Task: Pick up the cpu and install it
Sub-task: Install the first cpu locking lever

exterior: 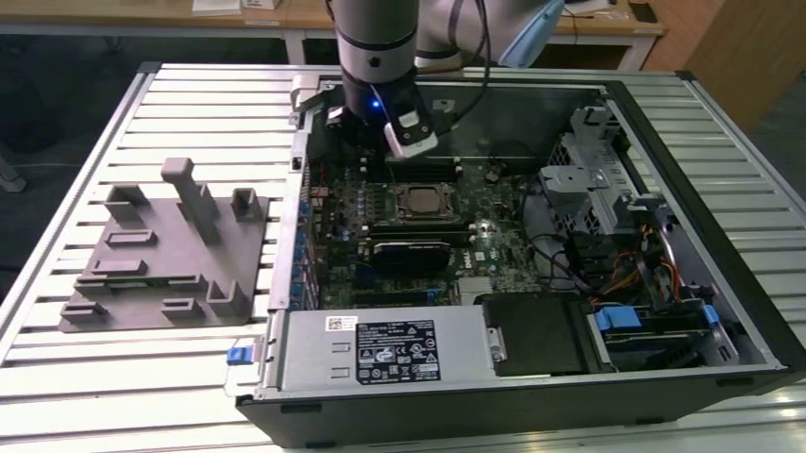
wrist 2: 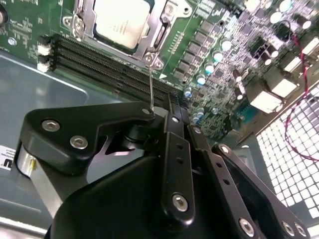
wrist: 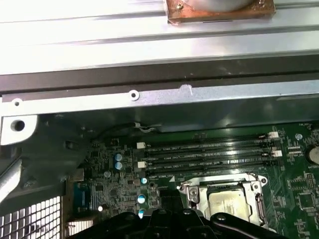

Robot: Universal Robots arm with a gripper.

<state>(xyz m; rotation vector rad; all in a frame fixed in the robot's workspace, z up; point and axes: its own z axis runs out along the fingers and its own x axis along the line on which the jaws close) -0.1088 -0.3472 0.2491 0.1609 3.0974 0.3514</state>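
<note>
Slatted metal made up the bench [exterior: 151, 377], with desks along the far wall. At the left of the exterior view sat a grey moulded tray [exterior: 151, 274], its posts and pockets shaped to hold parts upright and a thin green memory stick sitting in its holders.

Right of it, the open computer case [exterior: 504, 415] lay on its side, probably so that the green motherboard [exterior: 504, 203] faced up and could be reached from above. At the upper centre of the frame the arm [exterior: 376, 42] stood nearly upright over the board's top edge, a white camera block [exterior: 410, 134] angled at its wrist toward the socket just below.

The second wrist view showed the cpu [wrist 2: 122, 20] lying flat inside the metal-framed socket [wrist 2: 162, 35], pale top up. It looked seated rather than carried. A thin wire lever [wrist 2: 150, 79] rose from the socket's corner toward the black linkage [wrist 2: 169, 164]. Whether the two touched I could not tell, but the jaws were closed.

The first wrist view had the cpu [wrist: 229, 201] beside the dark memory slots [wrist: 209, 157]. Farther right in the exterior view stood the drive cage [exterior: 592, 179], well apart from the arm.
</note>
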